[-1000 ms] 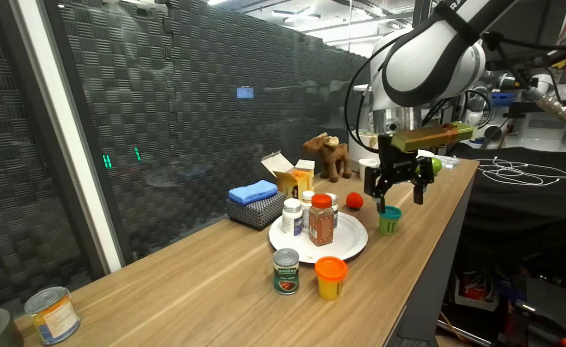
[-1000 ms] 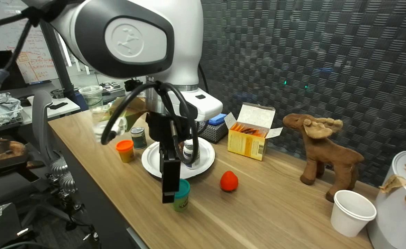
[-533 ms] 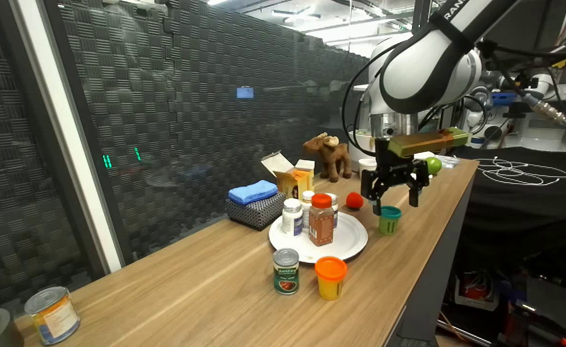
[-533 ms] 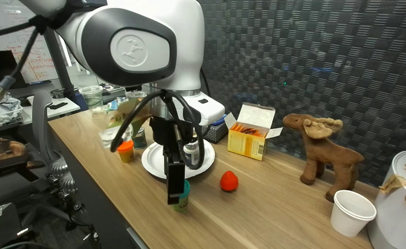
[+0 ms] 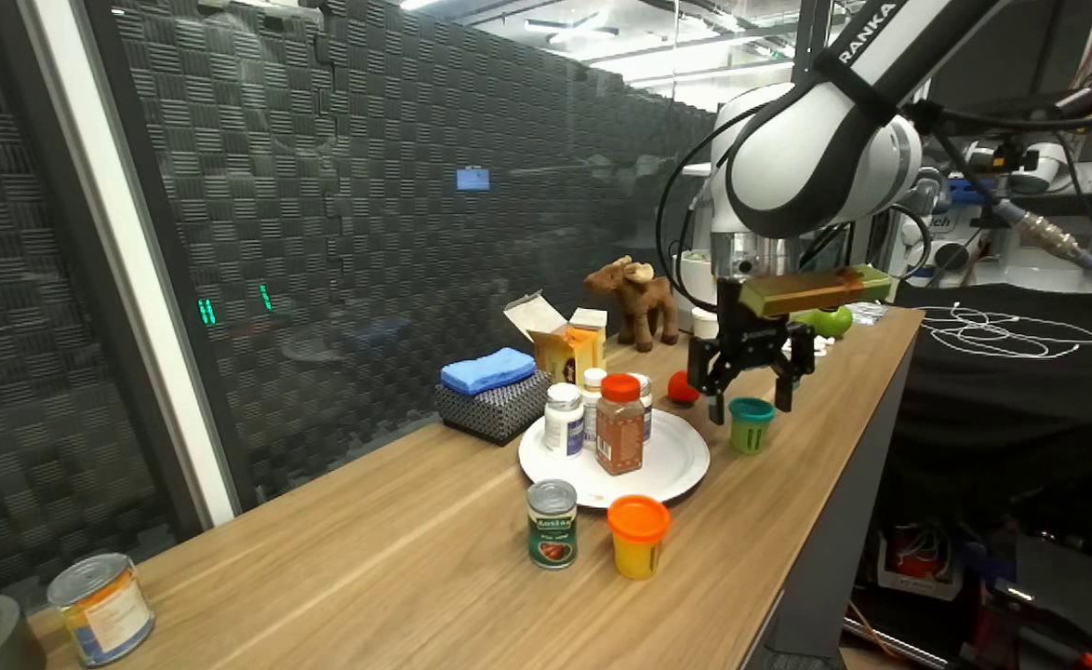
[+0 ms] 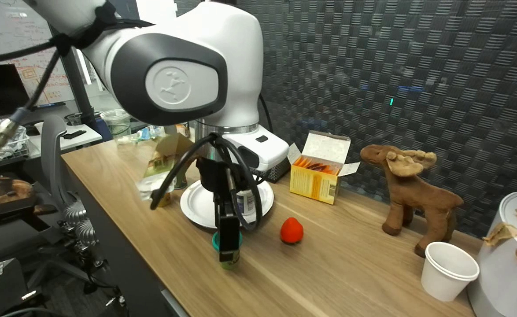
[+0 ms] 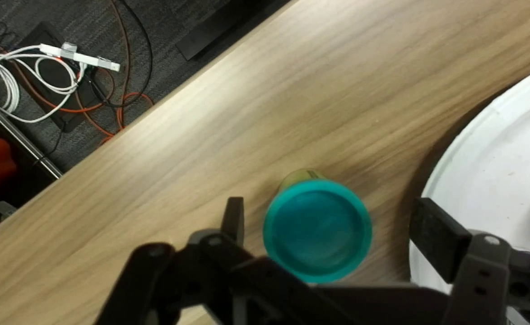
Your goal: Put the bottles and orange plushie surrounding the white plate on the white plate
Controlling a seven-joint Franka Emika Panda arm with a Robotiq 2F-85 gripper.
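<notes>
My gripper (image 5: pixel 751 406) is open, with nothing between its fingers but the teal lid of a green tub (image 5: pixel 749 435). In the wrist view the fingers (image 7: pixel 332 223) stand on either side of the teal lid (image 7: pixel 317 230), apart from it. The white plate (image 5: pixel 681 470) holds white bottles (image 5: pixel 565 423) and a brown spice bottle with a red lid (image 5: pixel 620 433). A red-orange plushie (image 6: pixel 291 230) sits on the table beside the plate; it also shows behind my gripper (image 5: pixel 682 388). An orange-lidded yellow tub (image 5: pixel 639 540) stands in front of the plate.
A green can (image 5: pixel 552 526) stands at the plate's edge. A yellow box (image 6: pixel 315 180), a black mesh box with blue cloth (image 5: pixel 488 372), a brown moose toy (image 6: pixel 417 193) and white cups (image 6: pixel 449 270) stand along the wall. The table's edge (image 7: pixel 179 85) runs close to the tub.
My gripper has moved down and toward the plate, from behind the green tub to around its lid. It has just begun to close. The objects on the table have not moved.
</notes>
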